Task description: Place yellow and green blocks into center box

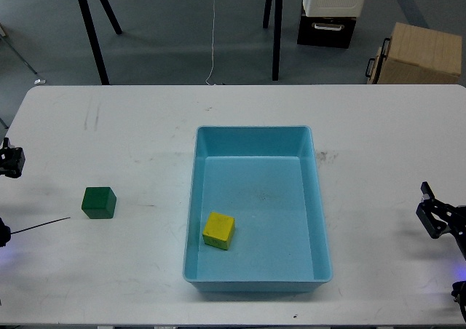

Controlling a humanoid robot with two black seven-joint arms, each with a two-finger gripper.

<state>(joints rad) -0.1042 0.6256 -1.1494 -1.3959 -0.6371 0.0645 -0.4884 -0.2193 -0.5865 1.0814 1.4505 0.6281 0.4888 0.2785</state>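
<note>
Nearest to us, the near rim of the center box [255,284] sat on the white desk [131,271], its long axis running near to far and its sides flaring a little toward the near end. Just inside it, in the near-left part of the floor, lay the yellow block [218,230], turned slightly so that one corner pointed toward the near-left; as a cube it had no long axis to speak of. We judged that half of the job was done, since yellow was already in the box.

Off to the left, well apart from the box and on the bare desk, stood the green block [98,202], squared almost parallel with the desk edges, a flat top facing up. A thin dark wire stuck out toward it from our left arm.

At the right edge our right gripper [435,214] showed only as a small dark part low over the desk, far from both blocks; whether its fingers were spread or closed we could not tell. At the left edge our left gripper [10,161] was likewise a dark stub, holding nothing we could see, its opening unreadable.

We took the step in hand to be fetching the green block. That would call for the left arm to reach rightward and nearer, come down over the cube with fingers across two opposite faces, lift, and carry it right over the rim.

Beyond the desk stood a brown wooden cabinet [419,54].
</note>
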